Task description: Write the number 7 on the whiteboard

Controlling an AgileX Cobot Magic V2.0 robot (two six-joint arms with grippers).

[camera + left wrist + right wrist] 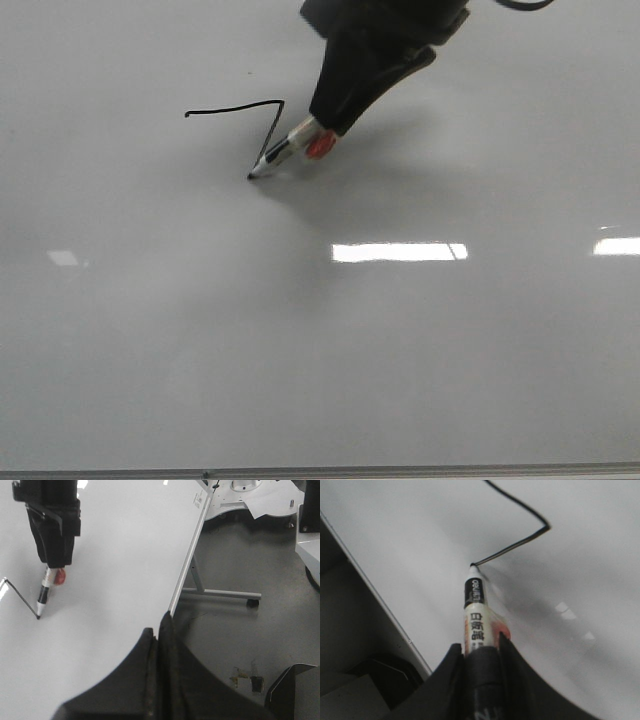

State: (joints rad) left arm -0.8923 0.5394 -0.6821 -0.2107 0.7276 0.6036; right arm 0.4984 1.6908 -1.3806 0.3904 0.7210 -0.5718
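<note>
Glossy pale-grey whiteboard [420, 380] is filling the front view, metal edge [400, 470] running along the bottom, plenty of bare board below the stroke. One marker [282, 152], one number 7 [262, 125] in progress: top stroke plus part of the slant. Right hand [481, 655] is pinching the marker, tip touching the line's end. Barrel print unreadable. Left hand [160, 645] is hanging off the board's edge, pressed together.

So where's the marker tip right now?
In the front view, the marker tip sits upper-left of centre on the whiteboard, at the lower end of the number 7 down-stroke, held by the right gripper.
</note>
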